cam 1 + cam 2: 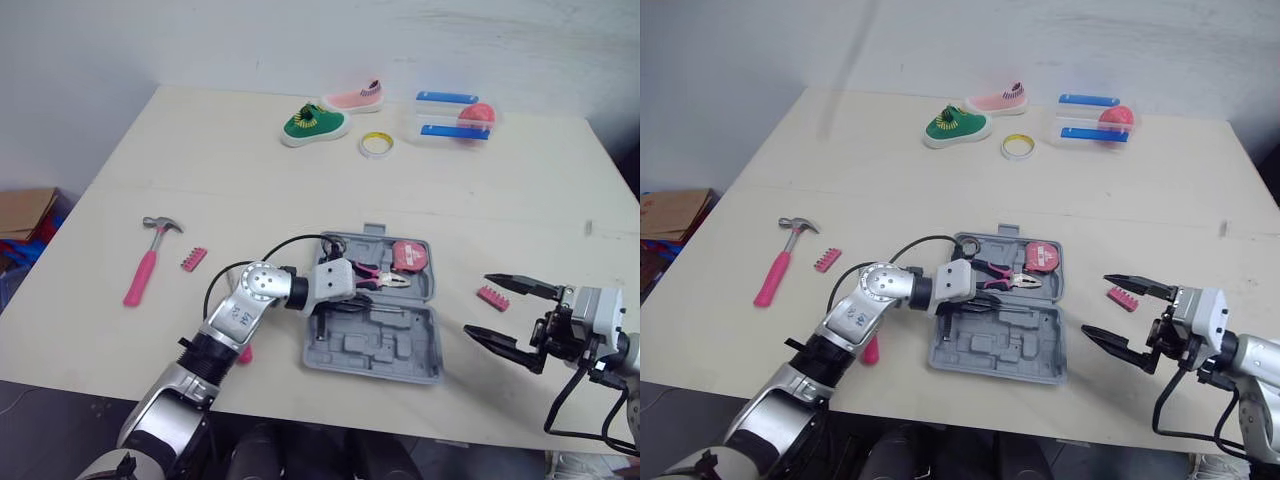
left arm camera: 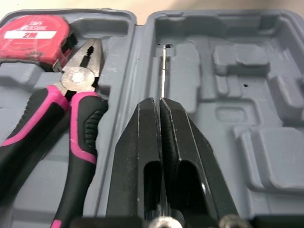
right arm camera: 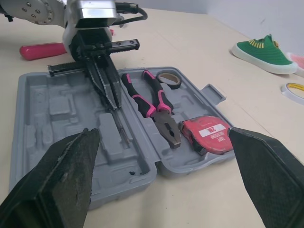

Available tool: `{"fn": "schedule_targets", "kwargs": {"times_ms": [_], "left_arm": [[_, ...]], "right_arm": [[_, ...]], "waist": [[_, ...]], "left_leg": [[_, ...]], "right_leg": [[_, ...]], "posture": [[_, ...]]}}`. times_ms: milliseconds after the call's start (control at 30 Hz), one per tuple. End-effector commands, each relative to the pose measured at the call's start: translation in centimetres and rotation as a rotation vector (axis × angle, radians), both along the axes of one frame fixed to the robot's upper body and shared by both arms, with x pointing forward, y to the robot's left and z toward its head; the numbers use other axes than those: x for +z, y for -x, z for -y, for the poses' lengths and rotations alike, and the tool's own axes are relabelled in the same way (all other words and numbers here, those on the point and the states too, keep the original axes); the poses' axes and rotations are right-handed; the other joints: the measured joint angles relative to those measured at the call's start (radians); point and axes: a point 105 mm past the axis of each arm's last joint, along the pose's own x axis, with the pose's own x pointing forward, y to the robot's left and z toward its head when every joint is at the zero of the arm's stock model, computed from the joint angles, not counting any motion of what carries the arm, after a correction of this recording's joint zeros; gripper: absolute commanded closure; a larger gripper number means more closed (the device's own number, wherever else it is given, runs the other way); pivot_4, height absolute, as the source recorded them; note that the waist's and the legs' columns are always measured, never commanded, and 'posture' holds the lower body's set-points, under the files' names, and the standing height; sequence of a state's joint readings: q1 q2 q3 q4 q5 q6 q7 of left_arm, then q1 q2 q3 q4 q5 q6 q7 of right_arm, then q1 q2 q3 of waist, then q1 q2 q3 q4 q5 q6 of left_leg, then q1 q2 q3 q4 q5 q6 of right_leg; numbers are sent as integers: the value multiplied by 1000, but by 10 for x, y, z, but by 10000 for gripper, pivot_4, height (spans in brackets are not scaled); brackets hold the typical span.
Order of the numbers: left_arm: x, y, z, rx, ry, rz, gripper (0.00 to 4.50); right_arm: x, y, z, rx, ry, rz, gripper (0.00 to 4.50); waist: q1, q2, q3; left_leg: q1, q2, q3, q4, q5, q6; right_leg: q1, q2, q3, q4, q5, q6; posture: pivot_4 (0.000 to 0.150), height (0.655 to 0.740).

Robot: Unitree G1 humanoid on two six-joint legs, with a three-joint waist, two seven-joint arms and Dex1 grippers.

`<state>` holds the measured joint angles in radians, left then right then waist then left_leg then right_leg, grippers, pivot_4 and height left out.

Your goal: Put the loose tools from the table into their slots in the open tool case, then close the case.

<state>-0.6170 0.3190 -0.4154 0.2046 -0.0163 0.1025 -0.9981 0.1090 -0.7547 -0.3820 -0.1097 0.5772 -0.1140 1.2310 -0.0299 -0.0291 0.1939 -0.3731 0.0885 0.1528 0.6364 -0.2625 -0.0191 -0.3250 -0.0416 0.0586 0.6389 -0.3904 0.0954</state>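
Note:
The grey tool case [image 1: 400, 345] lies open in the middle of the table. Its far half holds pink-handled pliers [image 1: 380, 277], a red tape measure [image 1: 408, 257] and a black tape roll [image 3: 168, 79]. The near half's moulded slots look bare. My left gripper [image 2: 159, 102] is low over the case by the hinge, shut on a thin metal rod [image 2: 164, 66] that points into a slot. To the right of the case, my right gripper [image 1: 478, 304] is open above the table, with nothing between its fingers. A pink hammer [image 1: 148, 258] and two pink bit strips [image 1: 193, 260] [image 1: 492, 296] lie loose.
A pink handle [image 1: 245, 353] lies on the table under my left arm. At the back stand a green shoe [image 1: 313, 124], a pink shoe [image 1: 355, 98], a tape ring [image 1: 377, 144] and a clear box [image 1: 452, 117] with a red ball.

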Motion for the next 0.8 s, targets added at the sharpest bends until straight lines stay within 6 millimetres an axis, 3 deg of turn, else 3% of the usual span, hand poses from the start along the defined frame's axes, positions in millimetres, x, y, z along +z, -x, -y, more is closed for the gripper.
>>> {"fn": "schedule_targets", "kwargs": {"times_ms": [33, 433, 500, 567, 633, 767, 800], "left_arm": [[-20, -2, -10, 17, -121, 9, 44070], [-43, -11, -24, 137, -248, -87, 44070], [-24, -10, -16, 96, -146, -66, 44070], [20, -6, -10, 23, 76, -16, 44070], [51, -4, -18, -8, 212, 30, 44070], [94, -5, -62, 36, 365, 214, 44070], [96, -6, -78, 80, 367, 244, 38391]], "right_arm": [[8, 1, 4, -21, 9, 47, 0], [6, 0, 4, -34, 1, 45, 0], [7, 1, 4, -34, 0, 46, 0], [8, 2, 9, -40, 8, 41, 0], [10, 4, 14, -50, 18, 36, 0], [13, 10, 28, -85, 45, 55, 0], [15, 11, 31, -95, 58, 96, 0]], "waist": [[0, 0, 0], [-1, 0, -8], [-1, 0, -9], [-3, 0, -9], [-1, 1, -8], [0, 1, -7], [1, 2, -7]], "left_leg": [[0, 0, 0, 0, 0, 0], [3, 0, -1, -1, -1, 1], [4, 0, -1, -1, -1, 1], [3, 0, -1, -1, -1, 2], [1, 0, 0, -3, -1, 1], [-2, 1, -1, -5, 0, -1], [-2, 1, 0, -6, 0, -2]], "right_leg": [[0, 0, 0, 0, 0, 0], [4, -1, 0, 0, 0, 0], [4, -2, -1, 0, 0, 0], [3, -2, -1, 0, 0, 0], [1, -2, -1, 0, 0, 0], [-3, -1, -1, -2, 0, 0], [-3, 0, -1, -3, 0, -1]], "posture": [[1500, 7400], [1500, 7400], [1500, 7400], [1500, 7400], [1500, 7400], [1500, 7400], [1500, 7400]]}}
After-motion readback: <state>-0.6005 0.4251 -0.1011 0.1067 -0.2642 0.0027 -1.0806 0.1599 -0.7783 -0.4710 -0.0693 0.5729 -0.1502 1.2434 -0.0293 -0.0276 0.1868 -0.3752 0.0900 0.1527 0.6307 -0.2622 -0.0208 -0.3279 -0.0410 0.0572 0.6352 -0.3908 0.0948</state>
